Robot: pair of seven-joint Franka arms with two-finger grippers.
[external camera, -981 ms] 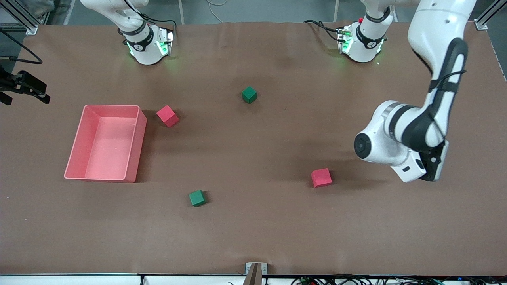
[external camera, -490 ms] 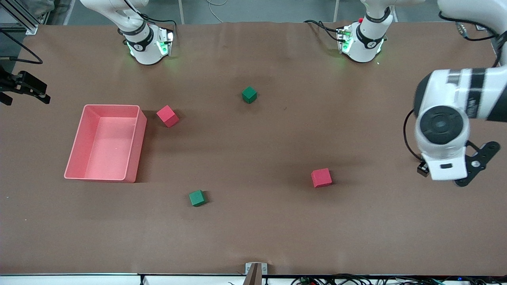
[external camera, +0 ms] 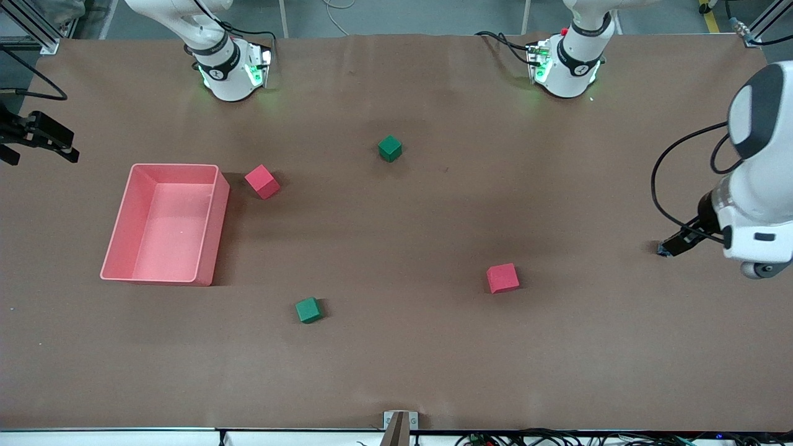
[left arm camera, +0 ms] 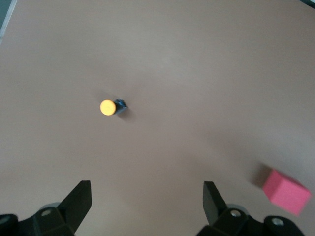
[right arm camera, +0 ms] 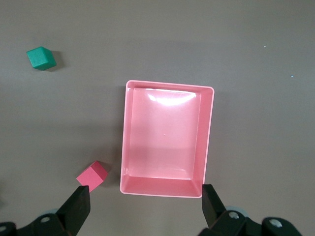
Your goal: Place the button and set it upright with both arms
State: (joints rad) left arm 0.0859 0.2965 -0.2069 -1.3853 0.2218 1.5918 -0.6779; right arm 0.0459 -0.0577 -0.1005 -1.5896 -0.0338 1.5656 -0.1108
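Brown counter (external camera: 396, 359): our left claw (left arm camera: 147, 206), fingers apart, hangs over the toppled button (left arm camera: 111, 106); our right claw (right arm camera: 145, 209) waits, apart, over the pink bin (right arm camera: 167, 189). A skewed pinch could roll it.

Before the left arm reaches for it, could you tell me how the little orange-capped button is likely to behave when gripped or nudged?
The button looks tiny under the open left tool, so it is probably light and may skid on the smooth table. It appears to lie on its side; its round orange cap suggests it could roll when nudged. Its short body offers little to pinch, so it may twist.
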